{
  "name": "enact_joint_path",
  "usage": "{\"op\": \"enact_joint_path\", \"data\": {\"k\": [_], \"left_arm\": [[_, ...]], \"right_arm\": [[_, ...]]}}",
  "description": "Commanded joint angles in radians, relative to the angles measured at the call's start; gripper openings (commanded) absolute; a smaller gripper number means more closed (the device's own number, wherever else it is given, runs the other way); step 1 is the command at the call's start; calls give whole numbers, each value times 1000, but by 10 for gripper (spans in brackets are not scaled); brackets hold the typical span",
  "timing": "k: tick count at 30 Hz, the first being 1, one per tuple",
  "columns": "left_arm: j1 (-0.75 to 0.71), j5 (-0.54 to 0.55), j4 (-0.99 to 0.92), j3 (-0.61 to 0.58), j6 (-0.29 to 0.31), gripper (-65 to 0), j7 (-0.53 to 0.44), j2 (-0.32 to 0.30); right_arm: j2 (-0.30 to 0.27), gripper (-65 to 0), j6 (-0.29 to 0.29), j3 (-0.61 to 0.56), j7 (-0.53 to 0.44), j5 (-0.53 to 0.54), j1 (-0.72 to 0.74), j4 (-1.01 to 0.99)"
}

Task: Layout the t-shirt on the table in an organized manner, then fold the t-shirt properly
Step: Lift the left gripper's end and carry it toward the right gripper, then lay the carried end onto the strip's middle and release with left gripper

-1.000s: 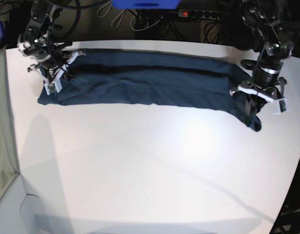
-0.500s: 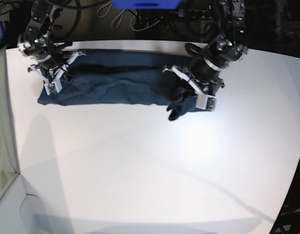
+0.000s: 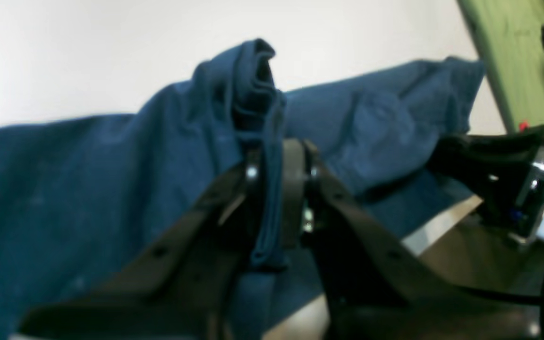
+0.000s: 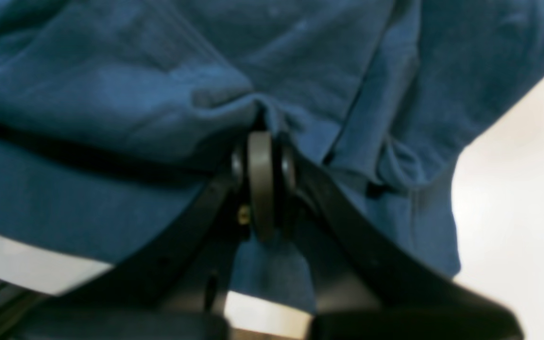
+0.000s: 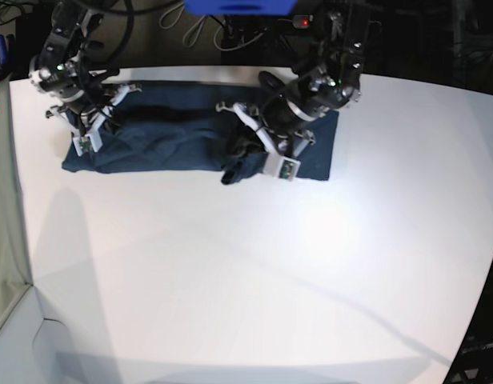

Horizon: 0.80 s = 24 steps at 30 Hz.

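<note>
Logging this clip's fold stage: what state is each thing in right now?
Dark navy-blue cotton t-shirt: long narrow band, one end lifted and doubled over its middle.
Left gripper: shut on the t-shirt's lifted end.
Right gripper: shut on the t-shirt's other end.
White matte table: carrying the t-shirt near its far edge.

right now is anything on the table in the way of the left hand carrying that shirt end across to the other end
Nothing visible is. The left hand is shut on a bunched end of the t-shirt; between it and the right hand, which pins the other end, lies only the shirt's own cloth on the table.
</note>
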<state>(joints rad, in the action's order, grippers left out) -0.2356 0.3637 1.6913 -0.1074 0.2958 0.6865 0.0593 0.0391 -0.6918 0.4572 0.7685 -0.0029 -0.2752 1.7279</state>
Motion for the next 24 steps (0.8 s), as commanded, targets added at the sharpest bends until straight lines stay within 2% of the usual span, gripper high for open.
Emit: {"op": "enact_joint_path", "data": {"k": [1,8,17,20,24], "left_arm": [[22,16,5,-2,9,-650,-29,21],[34,18,-23,-4,10,-650,-29,35],[34,18,-23,-73,12,-648,-18,24],[34,18,-23,-78,12,-590,-21,24],[32,18,-23,-78,12,-454,-26,24]], "right_arm": [[3,-650,-6,-2,33,-16,-6,-1],[3,-650,-6,-2,33,-16,-8,-1],[3,-650,-6,-2,33,-16,-5,-1],[3,-650,-6,-2,33,-16,-5,-1],[3,-650,-6,-2,33,-16,-5,-1]]}}
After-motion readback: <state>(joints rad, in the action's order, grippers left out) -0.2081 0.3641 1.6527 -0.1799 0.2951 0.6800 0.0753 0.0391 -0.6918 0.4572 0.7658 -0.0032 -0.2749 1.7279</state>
